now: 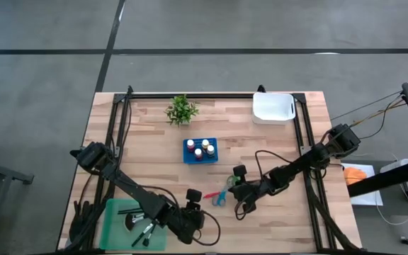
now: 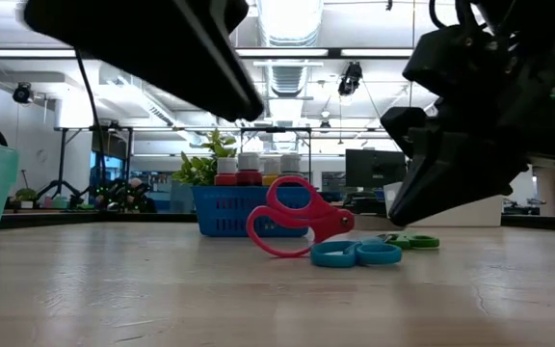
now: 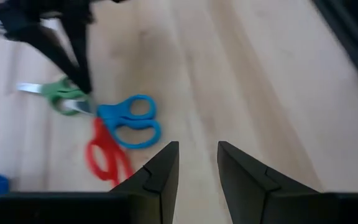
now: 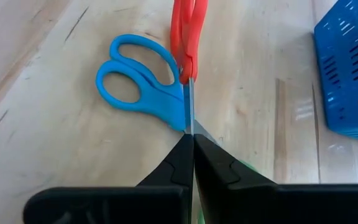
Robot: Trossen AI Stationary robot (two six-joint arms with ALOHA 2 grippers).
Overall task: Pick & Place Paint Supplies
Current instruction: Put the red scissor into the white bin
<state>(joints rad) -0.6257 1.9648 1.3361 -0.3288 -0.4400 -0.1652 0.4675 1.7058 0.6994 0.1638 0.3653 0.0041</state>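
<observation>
Right gripper (image 4: 193, 152) low at mid-table, over the pile of scissors. Fingers pressed together, no gap between them; tips meet right at the blades where the pairs cross. Cannot tell whether a blade is pinched between them or they merely rest above it.

Left gripper (image 3: 197, 165) just beside the pile on the near side, fingers a narrow way apart, holding nothing.

Scissors, three pairs, overlapping in one heap: red scissors (image 4: 187, 31), blue scissors (image 4: 138, 84), green scissors (image 3: 64, 99). In the low view the red pair leans up on the others, its handle off the wood. Judgement: light, stiff, thin steel with slick plastic loops. Blades are slippery and lie flat, so a hold there may slide; the pivot or a handle loop looks the safer place. Lifting one pair will likely drag the others.

Green tray (image 1: 112, 230) at the near left corner: dark-handled brushes (image 1: 144, 230) lie in it, perhaps three; count unsure.

Blue basket (image 1: 190, 151) farther back, mid-table: four paint bottles (image 1: 201, 149) upright inside. Small, rigid, probably light.

Beyond, at the far edge: one potted plant (image 1: 181, 110) and one white bin (image 1: 273, 108).
</observation>
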